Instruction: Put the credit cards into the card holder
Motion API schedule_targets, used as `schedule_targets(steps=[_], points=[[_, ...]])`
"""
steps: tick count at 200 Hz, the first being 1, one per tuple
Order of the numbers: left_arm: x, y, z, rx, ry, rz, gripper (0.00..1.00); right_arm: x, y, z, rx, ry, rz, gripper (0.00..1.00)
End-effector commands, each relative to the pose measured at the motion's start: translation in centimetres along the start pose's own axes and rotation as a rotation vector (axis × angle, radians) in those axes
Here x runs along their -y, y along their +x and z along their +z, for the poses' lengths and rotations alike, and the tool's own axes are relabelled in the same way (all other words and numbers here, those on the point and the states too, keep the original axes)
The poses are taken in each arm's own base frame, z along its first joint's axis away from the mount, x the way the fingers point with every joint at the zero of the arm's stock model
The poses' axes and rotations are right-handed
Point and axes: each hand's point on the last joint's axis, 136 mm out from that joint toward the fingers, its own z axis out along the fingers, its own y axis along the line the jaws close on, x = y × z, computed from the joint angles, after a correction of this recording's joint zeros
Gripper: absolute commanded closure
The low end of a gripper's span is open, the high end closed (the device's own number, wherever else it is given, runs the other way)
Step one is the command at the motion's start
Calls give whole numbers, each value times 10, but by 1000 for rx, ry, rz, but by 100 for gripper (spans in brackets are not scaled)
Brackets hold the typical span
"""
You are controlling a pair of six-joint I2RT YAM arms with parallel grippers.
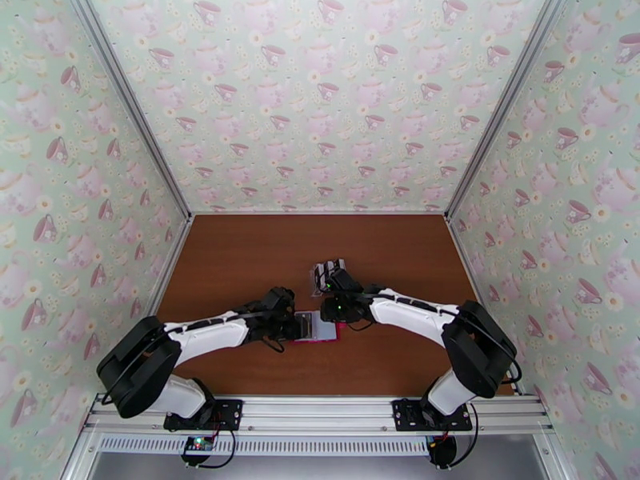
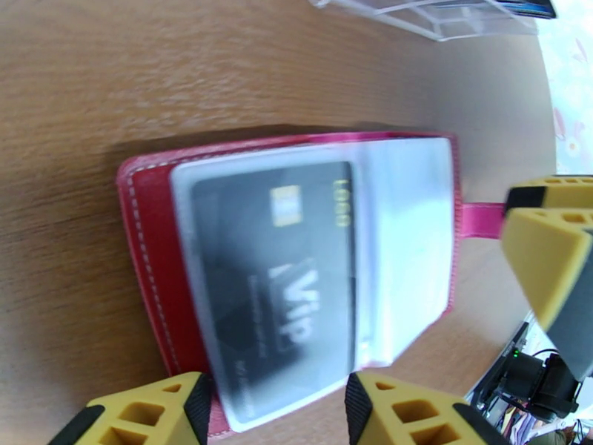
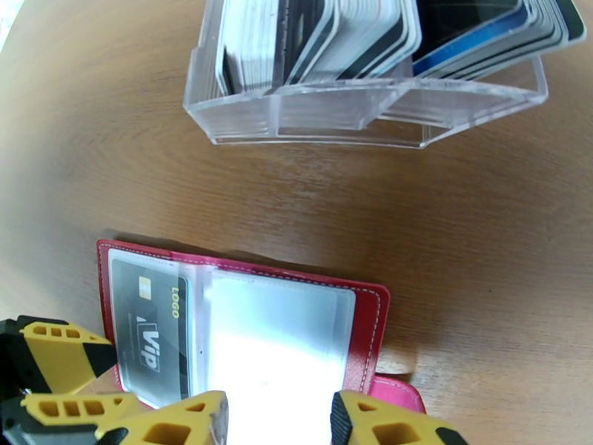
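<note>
Closest to me, the two arms reach in from the near edge of the brown table (image 1: 232, 258) and meet over the card holder (image 3: 282, 328). It lies open and flat about mid-table, red cover down and clear sleeves up. The left gripper (image 2: 278, 391) hangs over its left end with jaws moderately apart and the end of a sleeve showing in the gap. Nothing looks pinched, though I cannot tell whether the tips touch the plastic. In that sleeve sits a black card (image 2: 282, 276) with a gold chip and "VIP" on it. The right gripper (image 3: 278, 409) is over the right half, jaws likewise parted, tips above a pale, glaring sleeve and gripping nothing. The snap tab (image 2: 482, 219) sticks out just beside it. A little beyond the holder, apart from it, is a clear plastic stand (image 3: 356, 113) packed with upright credit cards (image 3: 333, 31) in white, black and blue. Behind that is teacup wallpaper (image 1: 320, 98)
</note>
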Motion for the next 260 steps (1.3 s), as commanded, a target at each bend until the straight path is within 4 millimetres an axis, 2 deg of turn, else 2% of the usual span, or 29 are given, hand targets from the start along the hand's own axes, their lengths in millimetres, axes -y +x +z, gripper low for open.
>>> schedule_targets(steps=[1, 110, 183, 213, 260], points=[[-21, 10, 8, -28, -83, -5, 46, -4, 1, 0, -5, -24, -20, 58], [-52, 2, -2, -20, -220, 11, 45, -13, -3, 4, -19, -48, -32, 58], [-30, -8, -3, -13, -131, 49, 44, -27, -6, 16, -34, -113, -24, 59], [-32, -6, -2, -22, -132, 53, 45, -32, -9, 23, -40, -121, -27, 60], [-35, -3, -3, -26, -136, 54, 49, -27, -15, 30, -39, -86, -34, 60]])
